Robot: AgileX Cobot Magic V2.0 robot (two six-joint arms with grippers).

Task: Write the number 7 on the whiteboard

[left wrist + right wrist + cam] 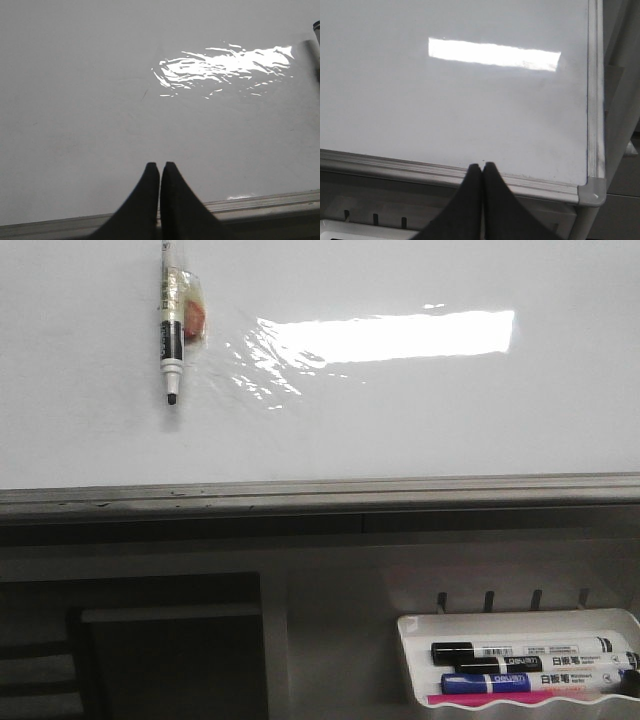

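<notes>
1. The whiteboard fills the upper half of the front view, glossy white, with its grey edge rail running across the middle of the frame. No drawn digit can be made out on the surface in any view.
2. A marker lies against the board at the upper left of the front view, its dark tip pointing down; its top end is cut off by the frame edge. A small yellowish-red patch beside its barrel is too blurred to identify.
3. A bright light reflection sits to the right of the marker, with wrinkled glare at its left end.
4. At the lower right, a white marker tray holds several markers, black, blue and pink; the tray's lower part is cut off by the frame.
5. Neither arm shows in the front view.
6. In the left wrist view, the left gripper has its dark fingers pressed together with only a hairline gap and nothing between them, above the board's rail.
7. In the right wrist view, the right gripper is likewise closed and empty, its tips over the rail near the board's corner.
</notes>
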